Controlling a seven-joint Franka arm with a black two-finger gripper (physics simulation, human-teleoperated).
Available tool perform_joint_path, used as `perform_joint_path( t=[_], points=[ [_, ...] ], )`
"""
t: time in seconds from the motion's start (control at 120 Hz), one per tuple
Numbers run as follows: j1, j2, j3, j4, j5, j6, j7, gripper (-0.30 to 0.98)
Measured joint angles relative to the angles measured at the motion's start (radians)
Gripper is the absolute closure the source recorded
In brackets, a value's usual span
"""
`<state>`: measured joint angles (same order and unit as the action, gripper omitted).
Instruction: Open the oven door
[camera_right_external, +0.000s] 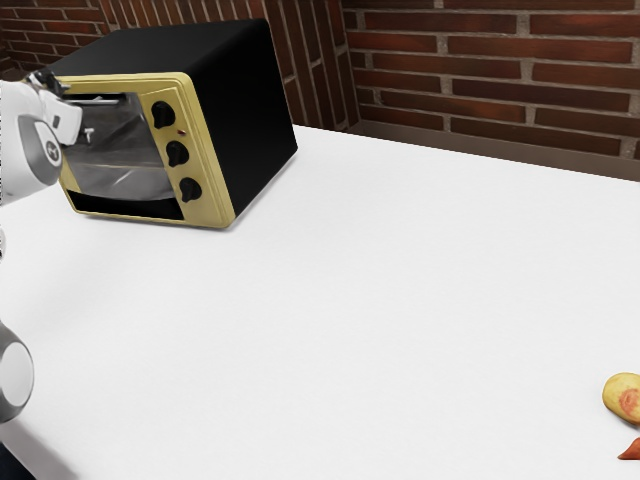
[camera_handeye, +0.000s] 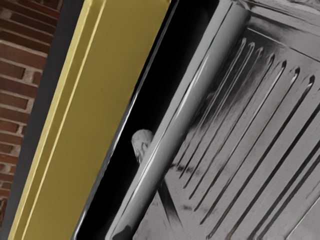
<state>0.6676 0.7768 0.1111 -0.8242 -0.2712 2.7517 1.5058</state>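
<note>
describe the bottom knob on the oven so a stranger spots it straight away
Start at the black oven with the gold front. Beside its glass door, three black knobs run in a column. The bottom knob sits nearest the white tabletop, both others above it.

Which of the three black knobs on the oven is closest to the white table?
The bottom knob. The middle knob and top knob are both higher up the oven, farther from the table.

A grey bar handle (camera_handeye: 172, 130) slants beside a yellow frame (camera_handeye: 102, 100).
</note>
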Motion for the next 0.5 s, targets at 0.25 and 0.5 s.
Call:
perform_joint_path(
  t=[0.25,0.5],
  points=[
    [-0.019,0.0,-0.001,-0.007,0.0,0.019,0.004,0.0],
    [-0.02,-0.005,-0.015,-0.024,0.0,0.006,0.007,0.0]
  ],
)
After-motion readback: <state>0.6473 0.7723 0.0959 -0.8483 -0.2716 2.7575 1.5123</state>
